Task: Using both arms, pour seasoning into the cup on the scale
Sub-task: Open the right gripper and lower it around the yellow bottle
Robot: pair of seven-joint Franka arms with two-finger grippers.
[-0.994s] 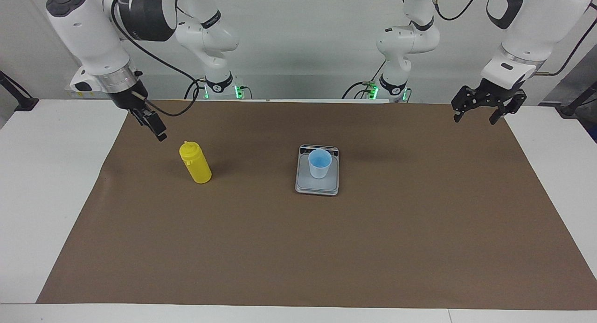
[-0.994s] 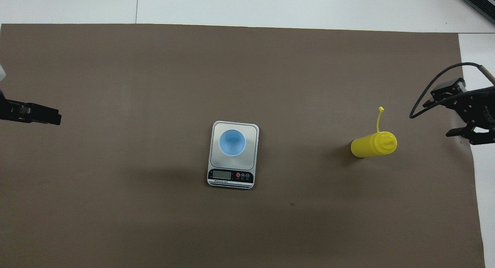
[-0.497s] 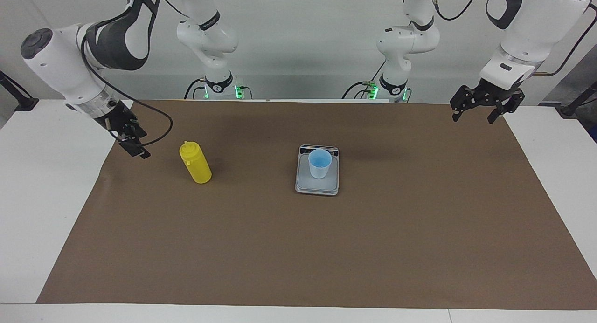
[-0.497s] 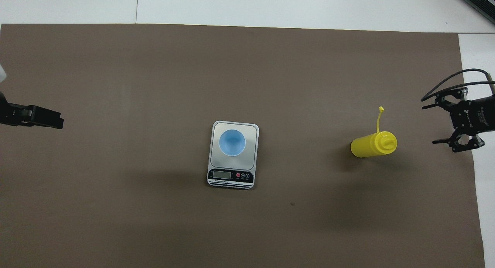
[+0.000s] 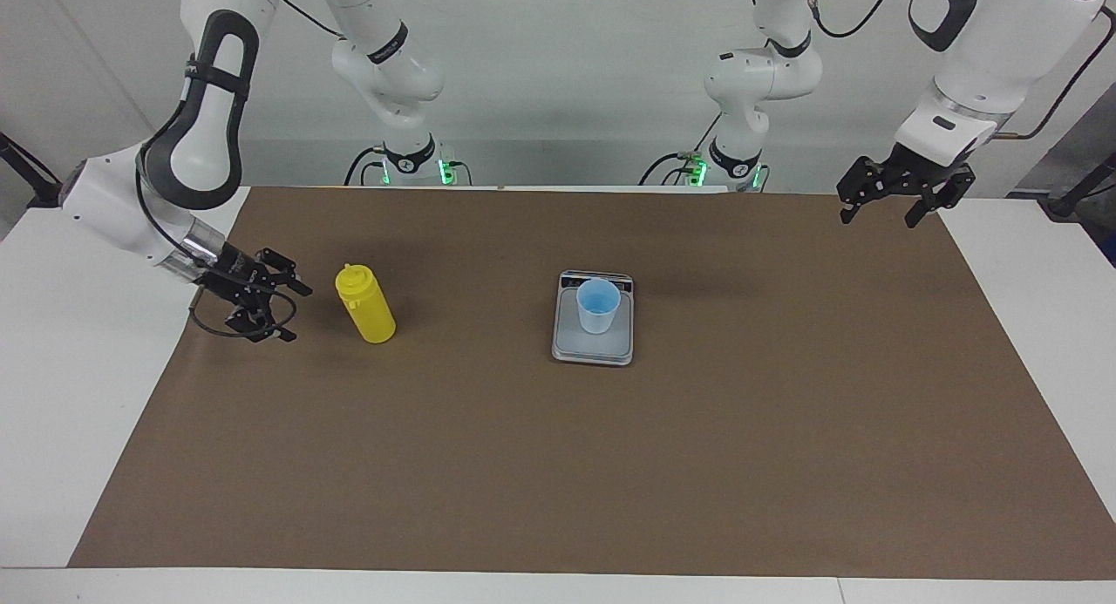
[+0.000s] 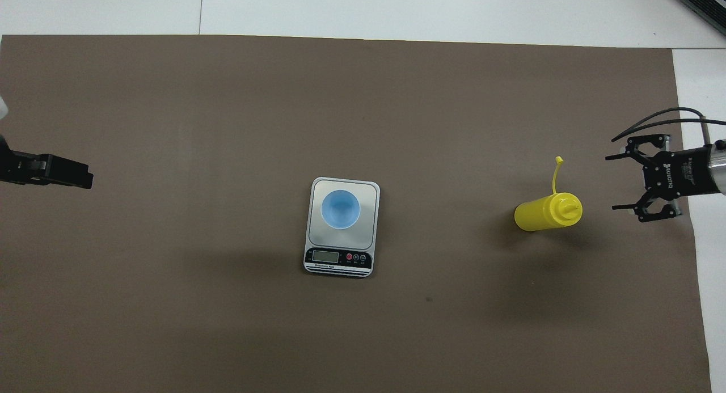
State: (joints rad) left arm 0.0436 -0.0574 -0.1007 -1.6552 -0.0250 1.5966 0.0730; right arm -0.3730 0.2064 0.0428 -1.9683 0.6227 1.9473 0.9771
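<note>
Now down low beside the seasoning (image 5: 365, 305), fingers wide open.

Dropped and turned sideways: right gripper (image 5: 277, 306), at the bottle's 9 o'clock in the facing view, ready to grab. Up high, open, waiting: left gripper (image 5: 896, 191). Sitting on scale (image 5: 593, 346): cup (image 5: 598, 306).

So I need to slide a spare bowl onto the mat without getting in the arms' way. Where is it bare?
The brown mat is bare between the scale and the yellow bottle, and over its whole stretch farther from the robots than both. The only tight spot is beside the bottle, where the open right gripper sits low. The open left gripper waits over the mat's corner.
</note>
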